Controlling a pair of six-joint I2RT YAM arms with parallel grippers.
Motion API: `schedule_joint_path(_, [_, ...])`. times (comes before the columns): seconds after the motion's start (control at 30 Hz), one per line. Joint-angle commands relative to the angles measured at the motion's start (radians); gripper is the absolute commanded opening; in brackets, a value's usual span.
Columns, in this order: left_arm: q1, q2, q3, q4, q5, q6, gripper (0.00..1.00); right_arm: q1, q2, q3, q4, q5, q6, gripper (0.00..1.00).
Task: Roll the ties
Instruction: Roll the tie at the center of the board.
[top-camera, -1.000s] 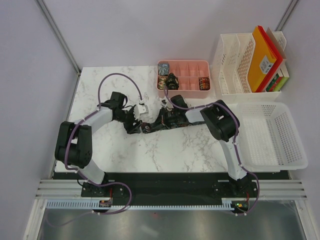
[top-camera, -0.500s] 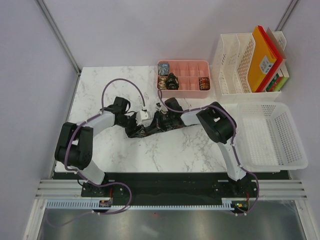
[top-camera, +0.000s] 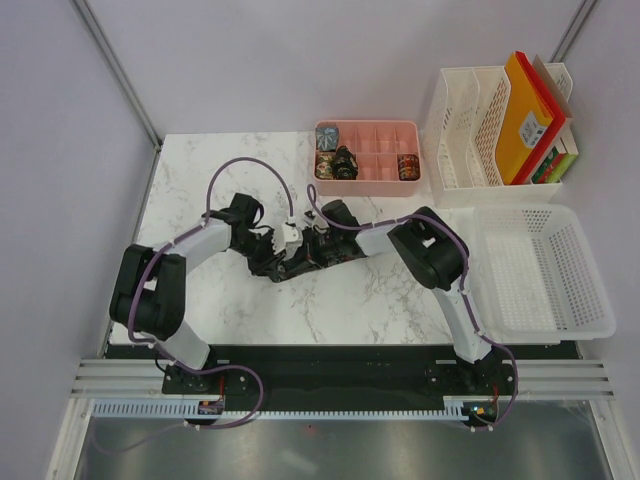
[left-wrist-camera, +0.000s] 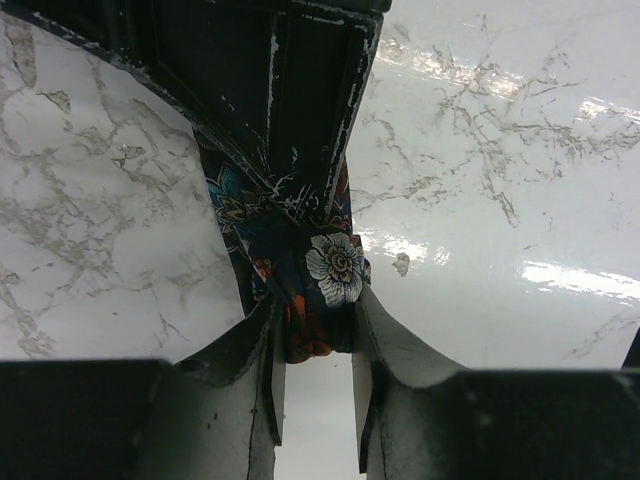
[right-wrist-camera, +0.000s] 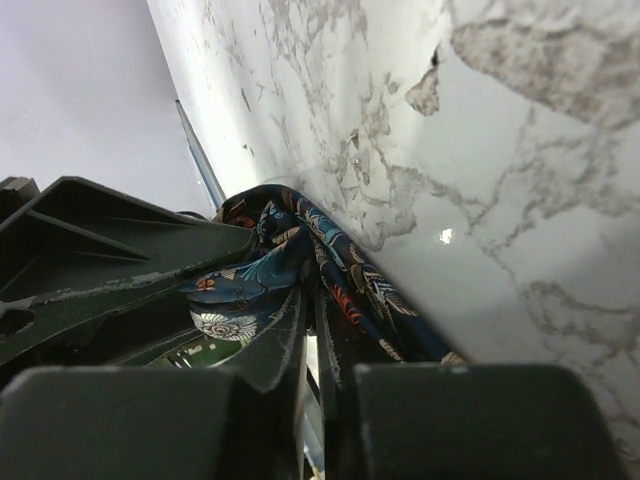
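- Navy-blue cloth with teal and orange paisley and one white flower: the tie (left-wrist-camera: 325, 270), bunched and creased rather than flat.
- Lying mid-way across the marble table (top-camera: 350, 300), squeezed between the two wrists (pattern too small to read from the top view).
- Clamped from both sides by the left gripper (left-wrist-camera: 315, 305), with the bunch filling the whole gap between its fingers (left-wrist-camera: 250, 355).
- Pinched as well by the right gripper (right-wrist-camera: 312, 310), fingers nearly together and a fold of cloth caught at the tips.
- Grippers nose to nose, each black body hiding much of the tie from the other's camera.
- Behind and well apart: pink tray (top-camera: 372, 142), holding a grey-blue coil (top-camera: 327, 135), a dark coil (top-camera: 345, 162) and a red-orange coil (top-camera: 408, 167), each in its own compartment.
- Off to the right: white basket (top-camera: 545, 325) and, beyond it, a white file rack (top-camera: 460, 120) with orange and red folders standing upright.
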Motion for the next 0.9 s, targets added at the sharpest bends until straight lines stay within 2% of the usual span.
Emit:
schedule_joint_path(0.0, [-0.02, 0.087, 0.089, -0.082, 0.004, 0.004, 0.19, -0.023, 0.012, 0.018, -0.122, 0.093, -0.096, 0.15])
schedule_joint_path(0.1, [-0.02, 0.132, 0.103, -0.122, -0.018, 0.018, 0.18, -0.056, -0.044, 0.017, -0.118, 0.083, -0.13, 0.22])
schedule_joint_path(0.37, [-0.018, 0.161, 0.119, -0.134, -0.026, 0.023, 0.18, -0.088, -0.12, -0.003, -0.051, 0.0, -0.116, 0.28])
schedule_joint_path(0.43, [-0.018, 0.164, 0.124, -0.135, -0.026, 0.026, 0.17, -0.086, -0.124, -0.025, 0.008, -0.014, -0.075, 0.34])
schedule_joint_path(0.47, [-0.018, 0.164, 0.126, -0.135, -0.027, 0.026, 0.18, -0.079, -0.129, -0.032, 0.067, -0.016, -0.029, 0.42])
schedule_joint_path(0.57, [-0.018, 0.164, 0.129, -0.134, -0.026, 0.026, 0.18, -0.059, -0.112, -0.025, 0.092, -0.019, 0.0, 0.5])
schedule_joint_path(0.7, [-0.018, 0.167, 0.136, -0.135, -0.029, 0.026, 0.19, -0.036, -0.087, -0.037, 0.145, -0.016, 0.071, 0.51])
schedule_joint_path(0.87, [-0.02, 0.171, 0.149, -0.134, -0.029, 0.026, 0.2, -0.013, -0.066, -0.023, 0.149, 0.0, 0.062, 0.49])
